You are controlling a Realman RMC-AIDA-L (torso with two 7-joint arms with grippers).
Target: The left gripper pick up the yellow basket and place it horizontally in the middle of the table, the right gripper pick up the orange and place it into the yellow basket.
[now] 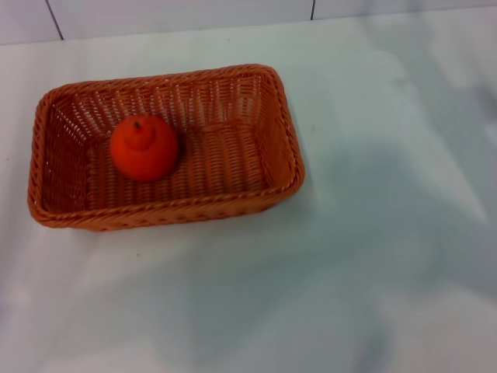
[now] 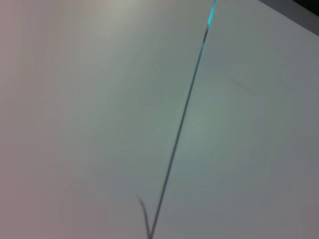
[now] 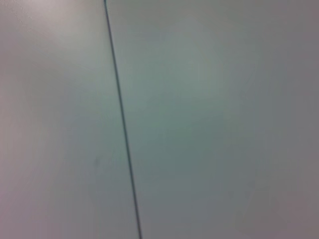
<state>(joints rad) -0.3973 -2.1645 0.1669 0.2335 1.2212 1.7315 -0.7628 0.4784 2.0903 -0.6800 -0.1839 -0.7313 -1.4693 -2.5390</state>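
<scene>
The basket [image 1: 163,148], orange-brown woven wicker with a braided rim, lies with its long side across the table [image 1: 373,233], left of centre in the head view. The orange [image 1: 144,148], round and red-orange with a small dark stem, rests inside the basket toward its left half. Neither gripper shows in any view. Both wrist views show only a plain pale surface crossed by a thin dark seam [image 2: 182,119] [image 3: 122,119].
The white-grey tabletop stretches to the right of the basket and in front of it, with soft shadows on it. A pale wall with dark seams [image 1: 54,19] runs along the table's far edge.
</scene>
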